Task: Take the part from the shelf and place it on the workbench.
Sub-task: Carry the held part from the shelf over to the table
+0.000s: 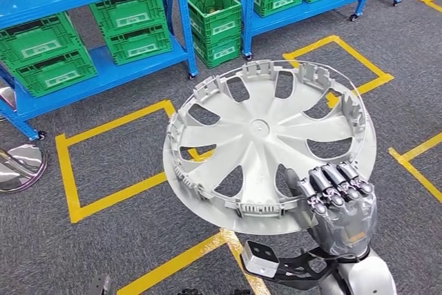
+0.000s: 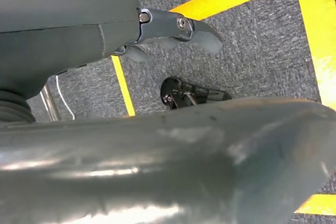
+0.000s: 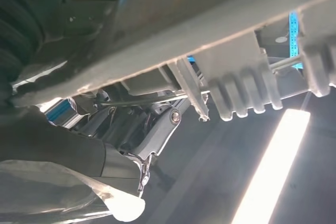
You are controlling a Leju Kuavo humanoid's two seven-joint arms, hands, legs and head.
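The part (image 1: 268,146), a grey plastic wheel cover, is off the shelf and held in the air in front of the robot, nearly flat, inner side up, its clips ringed around the rim. The right hand (image 1: 341,202) grips it at the near rim on the robot's right: the dark fingers (image 1: 333,179) curl over the top of the rim while the thumb sits underneath, so they are clamped on the cover. The disc spreads forward and to the left from that grip, most of it hanging clear of the hand.

The left hand (image 2: 118,30) hangs low over the floor; its fingers look loosely extended with nothing in them, though the view is partial.

Below lies grey carpet (image 1: 130,253) marked with yellow tape lines (image 1: 112,195). Blue shelves (image 1: 104,67) with green crates (image 1: 130,25) stand beyond. No counter is in sight, so I judge the robot must turn or walk before setting the cover down.
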